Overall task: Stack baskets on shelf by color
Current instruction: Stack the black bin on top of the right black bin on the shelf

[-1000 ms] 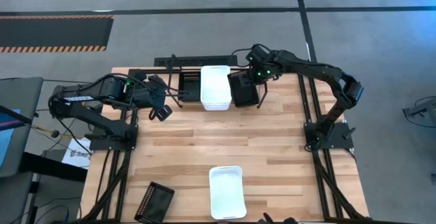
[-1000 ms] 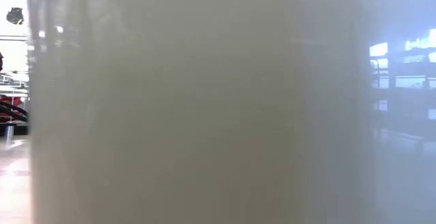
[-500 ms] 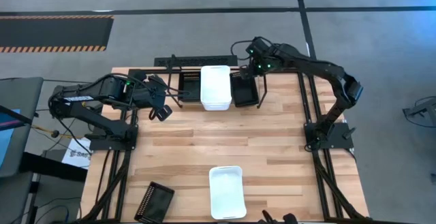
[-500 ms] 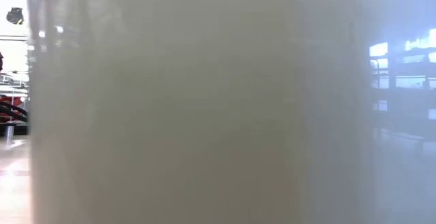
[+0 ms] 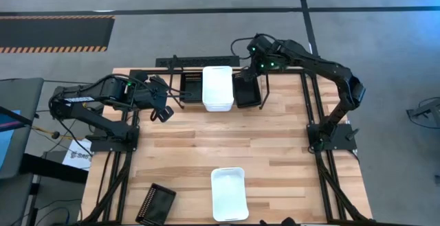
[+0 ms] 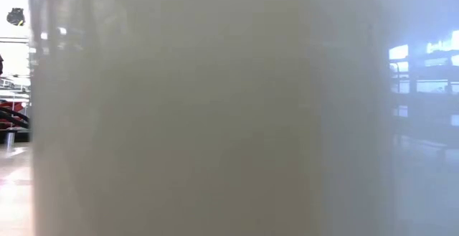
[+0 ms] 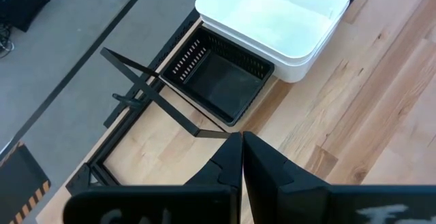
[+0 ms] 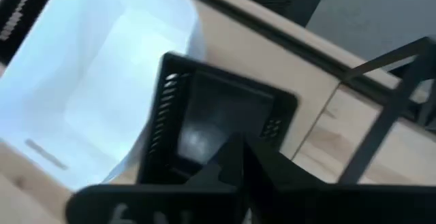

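The black wire shelf (image 5: 172, 62) stands at the table's far edge. Its bays hold a black mesh basket (image 5: 191, 87), white baskets (image 5: 217, 87) nested together, and a second black basket (image 5: 246, 91) to their right. My right gripper (image 5: 251, 73) is over that basket's far end, shut above it; the right wrist view shows this basket (image 8: 204, 108) beside the white ones (image 8: 102, 81). My left gripper (image 5: 163, 113) waits shut near the shelf's left end, facing the left black basket (image 7: 221, 81). Another white basket (image 5: 228, 193) and another black one (image 5: 155, 202) sit at the near edge. My right gripper is empty above the right-hand black basket, slanting from the far right. The basket lies level in the shelf bay next to the white baskets.
The near white basket's wall (image 6: 215, 121) fills the low view and hides the table behind it. The black basket at the near left corner juts over the table edge. Bare wood (image 5: 227, 133) spans the table's middle. Upright shelf wires (image 8: 381, 108) stand close to my right gripper.
My right gripper has moved toward the far edge and up from the black basket. The basket was raised and tilted a second ago; it now lies flat in the shelf bay right of the white baskets.
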You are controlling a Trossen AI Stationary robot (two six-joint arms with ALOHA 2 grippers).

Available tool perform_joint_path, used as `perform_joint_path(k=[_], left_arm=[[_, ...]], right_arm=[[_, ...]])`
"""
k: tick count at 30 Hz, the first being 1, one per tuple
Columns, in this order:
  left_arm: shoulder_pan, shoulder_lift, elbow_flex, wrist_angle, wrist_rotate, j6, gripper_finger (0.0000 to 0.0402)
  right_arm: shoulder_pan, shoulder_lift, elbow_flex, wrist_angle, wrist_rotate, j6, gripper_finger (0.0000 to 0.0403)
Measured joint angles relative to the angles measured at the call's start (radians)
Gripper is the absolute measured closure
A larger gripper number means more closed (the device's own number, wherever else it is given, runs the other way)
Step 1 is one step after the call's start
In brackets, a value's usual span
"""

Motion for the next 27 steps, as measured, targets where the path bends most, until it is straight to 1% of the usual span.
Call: perform_joint_path(k=[1,3,6,10,13,18,23,27], left_arm=[[0.000,0.000,0.000,0.000,0.000,0.000,0.0401],[0.000,0.000,0.000,0.000,0.000,0.000,0.0401],[0.000,0.000,0.000,0.000,0.001,0.000,0.0401],[0.000,0.000,0.000,0.000,0.002,0.000,0.0401],[0.000,0.000,0.000,0.000,0.003,-0.003,0.0401],[0.000,0.000,0.000,0.000,0.004,-0.011,0.0401],[0.000,0.000,0.000,0.000,0.004,-0.012,0.0402],[0.000,0.000,0.000,0.000,0.003,-0.012,0.0401]], right_arm=[[-0.008,0.000,0.000,0.000,-0.005,-0.003,0.0388],[-0.022,0.005,0.001,0.003,-0.019,-0.006,0.0396],[-0.035,0.025,0.001,0.012,-0.039,-0.007,0.0392],[-0.043,0.083,0.001,0.043,-0.120,-0.048,0.0399],[-0.042,0.139,0.001,0.070,-0.109,-0.079,0.0398],[-0.059,0.212,0.001,0.068,-0.094,-0.106,0.0399],[-0.094,0.249,0.001,0.069,-0.091,-0.134,0.0400],[-0.124,0.248,0.001,0.075,-0.091,-0.134,0.0401]])
